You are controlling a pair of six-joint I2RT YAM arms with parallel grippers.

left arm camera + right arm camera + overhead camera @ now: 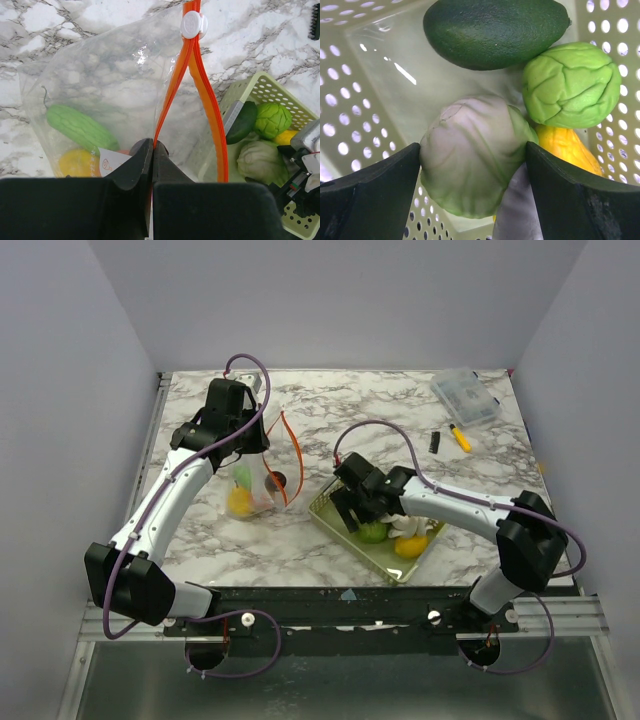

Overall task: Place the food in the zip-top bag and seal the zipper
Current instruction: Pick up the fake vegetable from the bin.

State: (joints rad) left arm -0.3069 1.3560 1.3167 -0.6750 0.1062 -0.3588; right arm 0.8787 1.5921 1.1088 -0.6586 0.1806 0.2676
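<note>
Some food (80, 127) lay in the zip-top bag (100, 75), left jaws pinching its unsealed zipper (172, 90), right jaws closing on a pale cabbage (470, 155).

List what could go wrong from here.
1. The right gripper is closing on the round pale cabbage at its curved sides; it may pop out.
2. The left gripper holds only one zipper strip, so the bag mouth looks narrow; the cabbage may catch on it.

Clear lidded box (466, 397) far-right corner; yellow marker (460, 437), black piece (435, 441) beside; mesh basket (372, 552) front.
</note>
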